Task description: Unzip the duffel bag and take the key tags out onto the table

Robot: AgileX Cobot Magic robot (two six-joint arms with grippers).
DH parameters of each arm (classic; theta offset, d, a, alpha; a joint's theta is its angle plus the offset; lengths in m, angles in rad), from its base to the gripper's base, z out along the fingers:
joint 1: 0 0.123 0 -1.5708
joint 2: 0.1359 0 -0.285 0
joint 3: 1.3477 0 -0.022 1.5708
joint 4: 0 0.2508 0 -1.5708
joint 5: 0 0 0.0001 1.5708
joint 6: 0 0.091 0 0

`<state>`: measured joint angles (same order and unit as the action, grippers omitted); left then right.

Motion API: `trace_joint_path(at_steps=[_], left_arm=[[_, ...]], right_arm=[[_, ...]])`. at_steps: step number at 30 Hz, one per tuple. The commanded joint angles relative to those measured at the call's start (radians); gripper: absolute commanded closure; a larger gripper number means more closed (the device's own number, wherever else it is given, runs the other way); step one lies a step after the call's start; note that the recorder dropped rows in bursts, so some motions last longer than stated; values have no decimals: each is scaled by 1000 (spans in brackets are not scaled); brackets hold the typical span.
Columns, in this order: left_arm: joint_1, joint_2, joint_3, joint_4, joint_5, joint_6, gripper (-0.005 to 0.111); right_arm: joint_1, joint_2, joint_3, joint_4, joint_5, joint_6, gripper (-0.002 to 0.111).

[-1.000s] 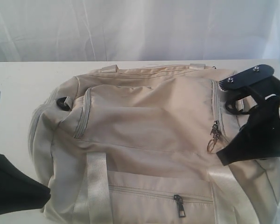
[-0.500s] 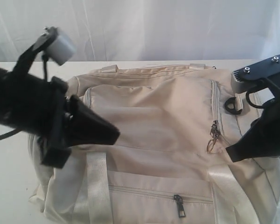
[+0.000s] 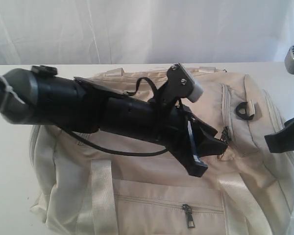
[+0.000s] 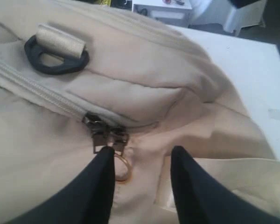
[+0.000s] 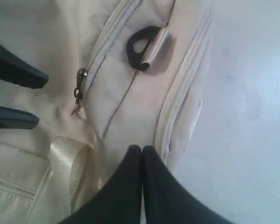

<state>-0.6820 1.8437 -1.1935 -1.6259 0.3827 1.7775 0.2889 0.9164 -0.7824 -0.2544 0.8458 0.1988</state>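
Observation:
The cream duffel bag (image 3: 152, 196) lies zipped on the white table (image 3: 14, 161). Its main zipper's dark pulls (image 4: 104, 135), with a gold ring (image 4: 122, 169), sit at the bag's right end. My left gripper (image 3: 208, 149) reaches across the bag and stands open right at those pulls (image 3: 226, 137). In the left wrist view the left gripper (image 4: 141, 156) has one fingertip (image 4: 105, 158) touching the pull and ring, with nothing clamped. My right gripper (image 5: 142, 149) is shut and empty, above the bag's right end (image 5: 130, 121). The key tags are hidden.
A black strap ring (image 4: 56, 58) in a webbing loop sits just past the zipper end. A front pocket with its own dark zipper pull (image 3: 188, 215) faces the near edge. Pale webbing handles (image 3: 100, 196) run over the bag. Bare table (image 5: 242, 93) lies beyond the bag's right end.
My left arm has swung from the left across the bag to the right-hand zipper pulls, and its gripper has opened. The right arm has drawn back to the right, still shut.

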Motion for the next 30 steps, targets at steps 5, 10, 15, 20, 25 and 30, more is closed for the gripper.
trace_joint_path(at_steps=[5, 10, 15, 20, 25, 30], left_arm=[[-24, 105, -110, -34, -134, 56, 61], [-26, 151, -149, -51, -121, 56, 61], [-30, 155, -158, -73, -63, 51, 61], [-30, 155, -158, -73, -28, 45, 66], [-30, 155, -158, -37, -107, -73, 93], [-30, 143, -156, 27, -109, -83, 107]], right_arm=[[2, -6, 5, -7, -3, 8, 108], [2, -6, 5, -5, -3, 8, 108], [2, -6, 5, -5, -3, 8, 108], [2, -6, 5, -5, -2, 11, 108], [2, -6, 5, -5, -2, 11, 108], [2, -6, 5, -5, -2, 11, 108]])
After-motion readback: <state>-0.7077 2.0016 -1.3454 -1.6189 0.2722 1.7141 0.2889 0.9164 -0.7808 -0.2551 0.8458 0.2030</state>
